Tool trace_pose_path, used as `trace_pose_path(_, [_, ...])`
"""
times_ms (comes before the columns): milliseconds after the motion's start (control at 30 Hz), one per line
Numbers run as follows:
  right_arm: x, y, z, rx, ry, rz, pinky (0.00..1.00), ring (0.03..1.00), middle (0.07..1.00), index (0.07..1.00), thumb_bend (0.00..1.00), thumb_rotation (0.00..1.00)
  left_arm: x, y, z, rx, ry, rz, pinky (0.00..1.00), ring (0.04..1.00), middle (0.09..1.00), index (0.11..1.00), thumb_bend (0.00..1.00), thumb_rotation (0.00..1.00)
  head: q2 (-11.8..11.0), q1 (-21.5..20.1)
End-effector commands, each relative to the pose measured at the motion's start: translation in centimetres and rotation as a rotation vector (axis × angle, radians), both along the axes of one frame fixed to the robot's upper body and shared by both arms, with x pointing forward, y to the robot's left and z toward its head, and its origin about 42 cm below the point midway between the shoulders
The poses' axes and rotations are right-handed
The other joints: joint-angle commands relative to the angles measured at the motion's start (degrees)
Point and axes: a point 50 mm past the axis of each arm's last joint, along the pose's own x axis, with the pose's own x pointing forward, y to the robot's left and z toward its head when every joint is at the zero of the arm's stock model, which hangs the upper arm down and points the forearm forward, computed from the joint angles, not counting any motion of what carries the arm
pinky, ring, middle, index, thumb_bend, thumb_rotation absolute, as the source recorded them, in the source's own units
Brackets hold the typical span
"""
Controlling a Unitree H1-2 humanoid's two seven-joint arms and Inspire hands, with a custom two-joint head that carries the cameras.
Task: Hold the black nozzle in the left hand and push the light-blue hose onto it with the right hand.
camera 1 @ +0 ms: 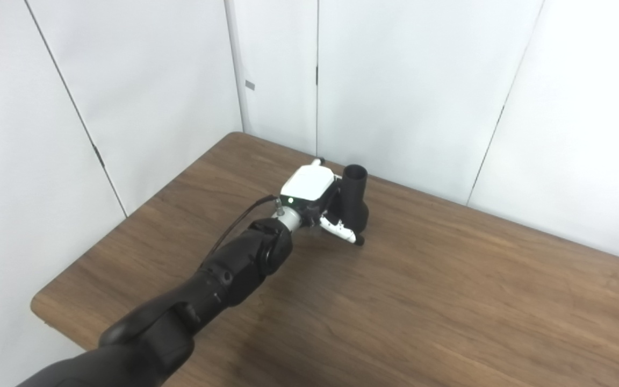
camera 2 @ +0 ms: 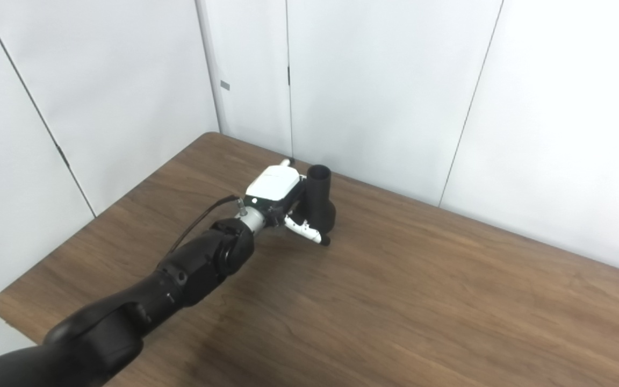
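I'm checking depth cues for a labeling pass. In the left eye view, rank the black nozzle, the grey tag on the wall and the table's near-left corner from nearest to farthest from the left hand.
1. black nozzle: upright, right against the left hand, on its right side.
2. grey tag: on the wall panel, up and behind the hand.
3. table's near-left corner: far down-left, beside the arm.

Looks like a bare robot test booth in a lab, not anybody's home or shop.

Plain white partition panels box in the corner on every side, with thin dark seams and a small grey tag on one of them. The only furniture is a dark wood-grain worktop with rounded corners pushed up close to the panels. A black robot arm reaching across it is pretty much the giveaway. No decor, no shelves of stock, just that.
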Motion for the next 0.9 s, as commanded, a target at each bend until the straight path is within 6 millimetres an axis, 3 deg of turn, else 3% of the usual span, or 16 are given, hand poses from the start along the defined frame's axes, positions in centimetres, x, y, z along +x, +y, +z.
trace_pose_path(0, [-0.7,0.4,-0.3,-0.022,0.044,0.023,0.39,0.556,0.598,0.491,0.50,0.18,-4.4,-2.6,-6.6,-0.016,0.226,-0.129,1.00,0.544,0.503,0.462,0.52,0.00,0.12,-0.28])
trace_pose_path(200, [-0.8,1.5,0.1,-0.048,0.031,0.051,0.37,0.537,0.585,0.490,0.50,0.18,-6.2,-3.5,-6.0,-0.075,0.154,-0.215,0.99,0.537,0.503,0.460,0.52,0.00,1.35,-4.75])
trace_pose_path(400, [-1.2,2.9,0.8,-0.032,0.016,0.043,0.38,0.547,0.595,0.490,0.50,0.18,-7.7,-3.6,-5.2,-0.115,0.127,-0.270,1.00,0.530,0.511,0.452,0.52,0.00,3.66,-12.10])
trace_pose_path(433, [-1.2,3.1,1.0,-0.033,0.005,0.044,0.42,0.586,0.630,0.559,0.61,0.48,-7.9,-3.6,-5.1,-0.120,0.119,-0.282,1.00,0.519,0.514,0.449,0.52,0.00,4.02,-13.46])
trace_pose_path(467, [-1.2,3.4,1.3,-0.036,-0.005,0.045,0.45,0.613,0.653,0.594,0.61,0.57,-8.1,-3.6,-5.0,-0.124,0.115,-0.293,0.99,0.513,0.516,0.448,0.52,0.00,4.39,-14.80])
trace_pose_path(533, [-1.3,4.1,2.0,-0.022,-0.019,0.055,0.51,0.657,0.691,0.644,0.54,0.62,-8.4,-3.4,-4.7,-0.135,0.102,-0.319,0.97,0.506,0.518,0.447,0.52,0.00,4.87,-17.60])
trace_pose_path(600, [-1.6,4.9,3.0,-0.002,-0.042,0.061,0.60,0.723,0.744,0.707,0.39,0.49,-8.7,-3.4,-4.6,-0.146,0.085,-0.352,0.91,0.488,0.508,0.456,0.52,0.00,5.08,-19.17])
trace_pose_path(667, [-2.0,5.6,4.1,0.004,-0.061,0.072,0.64,0.744,0.759,0.730,0.30,0.33,-9.0,-3.6,-4.6,-0.157,0.073,-0.388,0.86,0.468,0.483,0.478,0.52,0.00,5.22,-20.66])
trace_pose_path(700, [-2.2,5.8,4.4,0.006,-0.065,0.076,0.66,0.751,0.761,0.735,0.27,0.25,-9.1,-3.6,-4.6,-0.160,0.070,-0.400,0.84,0.462,0.473,0.488,0.52,0.00,5.30,-21.09])
trace_pose_path(867, [-4.0,7.0,7.3,0.002,-0.130,0.070,0.65,0.739,0.747,0.723,0.26,0.06,-9.9,-4.7,-4.8,-0.172,0.084,-0.456,0.80,0.488,0.477,0.485,0.52,0.00,5.72,-24.06])
